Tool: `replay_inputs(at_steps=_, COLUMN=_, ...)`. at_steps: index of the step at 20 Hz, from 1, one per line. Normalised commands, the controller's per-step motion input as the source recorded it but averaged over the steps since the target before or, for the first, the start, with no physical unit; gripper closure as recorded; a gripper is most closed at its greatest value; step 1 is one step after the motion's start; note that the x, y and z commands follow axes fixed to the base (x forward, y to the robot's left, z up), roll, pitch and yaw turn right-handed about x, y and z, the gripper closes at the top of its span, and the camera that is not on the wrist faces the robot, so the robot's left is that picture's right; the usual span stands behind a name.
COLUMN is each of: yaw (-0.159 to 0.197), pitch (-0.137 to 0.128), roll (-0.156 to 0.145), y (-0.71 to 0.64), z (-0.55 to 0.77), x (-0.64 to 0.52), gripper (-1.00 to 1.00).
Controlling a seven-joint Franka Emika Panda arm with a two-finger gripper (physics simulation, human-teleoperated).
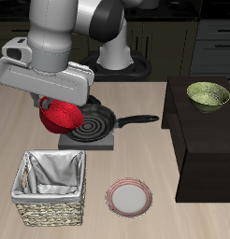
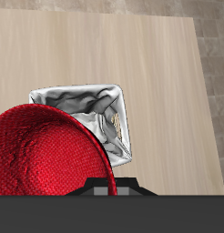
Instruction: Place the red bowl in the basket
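Your gripper (image 1: 53,101) holds the red bowl (image 1: 60,114) clamped and tilted, raised off the table (image 1: 126,149), above the frying pan's (image 1: 92,122) rim. The basket (image 1: 51,188) sits open near the table's front edge, with bare wood between it and the pink-rimmed plate (image 1: 130,198). In the wrist view, the bowl (image 2: 50,150) overlaps the basket's (image 2: 82,98) near rim.

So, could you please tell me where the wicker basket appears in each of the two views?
Exterior view: the basket stands near the table's front edge, beside the pink-rimmed plate.
Wrist view: the basket sits on the wooden table, partly hidden behind the red bowl.
Shared landmark: the red bowl, held up at the gripper.
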Motion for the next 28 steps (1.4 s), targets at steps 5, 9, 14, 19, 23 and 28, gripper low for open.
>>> replay_inputs(at_steps=5, yaw=-0.014, pitch=0.003, roll=-0.022, y=0.02, z=0.02, x=0.32, gripper=1.00)
replay_inputs(at_steps=9, yaw=-0.013, pitch=0.013, roll=-0.028, y=-0.03, z=-0.04, x=0.25, gripper=1.00)
replay_inputs(at_steps=14, yaw=0.029, pitch=0.027, roll=-0.006, y=0.02, z=-0.26, x=0.13, gripper=1.00)
replay_inputs(at_steps=19, yaw=0.024, pitch=0.061, roll=0.004, y=-0.02, z=-0.46, x=0.18, gripper=1.00)
replay_inputs(at_steps=23, yaw=0.002, pitch=0.036, roll=-0.025, y=-0.09, z=-0.29, x=0.11, gripper=1.00)
replay_inputs(at_steps=28, yaw=0.057, pitch=0.050, roll=-0.055, y=-0.10, z=-0.27, x=0.04, gripper=-1.00)
